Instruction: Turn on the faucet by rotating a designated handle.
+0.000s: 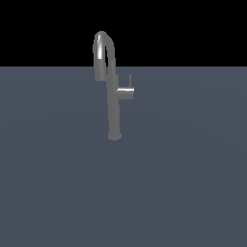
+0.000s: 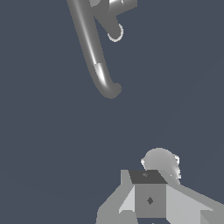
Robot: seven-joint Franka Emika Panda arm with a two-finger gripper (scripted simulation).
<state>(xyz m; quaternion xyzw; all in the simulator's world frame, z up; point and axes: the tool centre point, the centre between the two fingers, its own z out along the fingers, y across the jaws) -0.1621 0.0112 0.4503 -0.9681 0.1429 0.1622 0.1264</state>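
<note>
A: Where's the faucet (image 1: 113, 96)?
B: Upright on the grey floor (image 1: 58, 183), handle (image 1: 127, 90) jutting toward the exterior view's right.
A: And the gripper (image 2: 151, 199)?
B: Well apart from it; can't tell its opening

Faucet (image 1: 114, 111) upright on the bench (image 1: 53, 183), near mid-scene in the exterior view, base planted at the column's foot. Spout arching over the column top, leaning toward the exterior view's left. Handle (image 1: 126, 90) projecting sideways off the column toward the exterior view's right, roughly halfway up; thin rod rising from its outer end, beside the column and apart from the spout. In the wrist view, faucet (image 2: 94, 57) and handle (image 2: 114, 26) well apart from the tool (image 2: 151, 199); nothing between them.
</note>
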